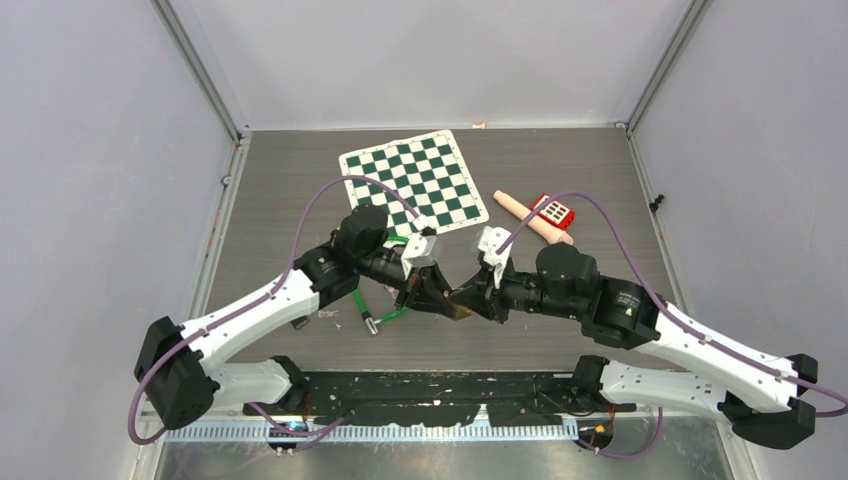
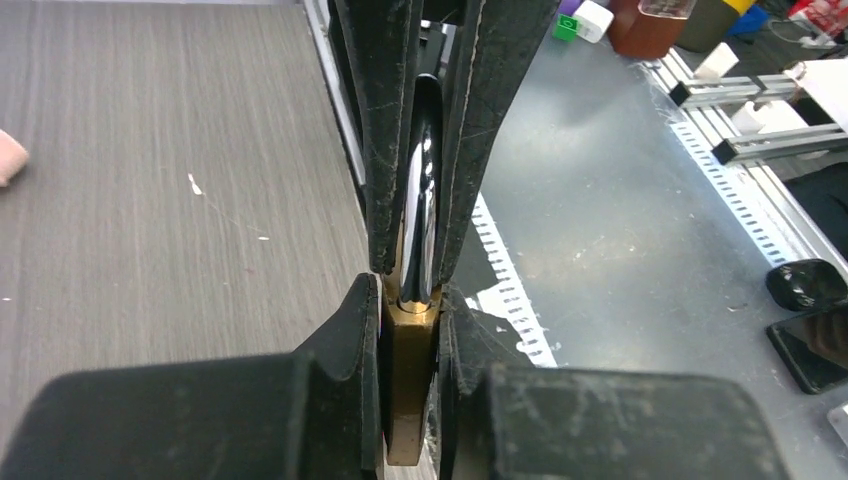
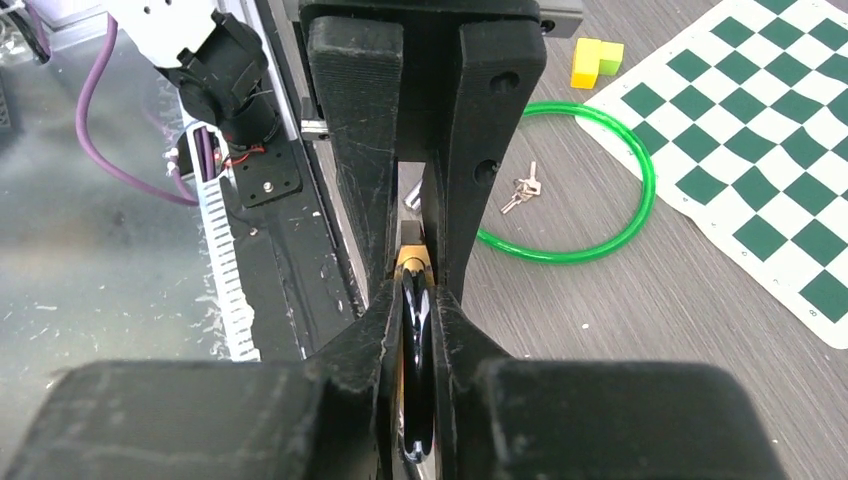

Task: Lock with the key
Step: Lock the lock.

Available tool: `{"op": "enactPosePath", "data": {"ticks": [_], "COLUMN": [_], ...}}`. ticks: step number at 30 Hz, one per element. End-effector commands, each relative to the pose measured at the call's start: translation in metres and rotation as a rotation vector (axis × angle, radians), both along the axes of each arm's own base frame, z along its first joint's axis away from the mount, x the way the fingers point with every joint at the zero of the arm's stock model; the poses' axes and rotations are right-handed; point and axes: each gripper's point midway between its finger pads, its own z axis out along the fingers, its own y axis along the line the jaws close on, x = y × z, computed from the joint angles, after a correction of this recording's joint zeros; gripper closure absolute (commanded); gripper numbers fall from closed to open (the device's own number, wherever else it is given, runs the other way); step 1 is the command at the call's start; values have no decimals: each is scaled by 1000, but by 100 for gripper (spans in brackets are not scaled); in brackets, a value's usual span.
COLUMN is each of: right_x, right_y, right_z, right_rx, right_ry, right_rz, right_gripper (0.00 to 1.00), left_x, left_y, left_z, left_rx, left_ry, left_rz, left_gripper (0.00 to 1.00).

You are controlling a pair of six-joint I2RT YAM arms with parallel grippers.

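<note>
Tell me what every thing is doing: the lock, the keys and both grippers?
padlock: pinched between both grippers; locked or not, cannot tell.
left gripper: shut on the padlock's brass body.
right gripper: shut on the padlock's shiny shackle.
keys: lying loose on the table inside the green loop, not in the padlock.
green loop: lying flat on the table.

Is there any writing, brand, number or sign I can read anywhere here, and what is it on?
No readable text anywhere.
brass padlock: only a bare narrow edge shows, no stamp visible.
keys: too small to read.
red item: white squares on its face, too small to tell any print.
chessboard mat: plain green and white squares, small letters and numbers on its border, too small to read.
</note>
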Motion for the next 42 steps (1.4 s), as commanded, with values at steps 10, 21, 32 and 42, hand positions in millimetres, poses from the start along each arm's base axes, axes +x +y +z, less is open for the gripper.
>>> {"op": "enactPosePath", "data": {"ticks": [10,21,32,42], "right_x": [46,40,24,27], "right_y": [-28,-11,40,53], "right_z": [67,68,85,100], "right_rx": [356,528,634,695], "right_ry": [-75,15,63,68], "right_rz": [-360,-312,-105,-81], "right_gripper": [4,25,29,40], "left_x": [73,79,51,36], "left_y": [6,53,59,63], "left_z": [81,171,207,215], "left_rx": [-248,-554,-697,-731], "left_ry": [16,92,204,209], "left_rz": [477,744,613,549], "left_gripper": [100,100,100,100]}}
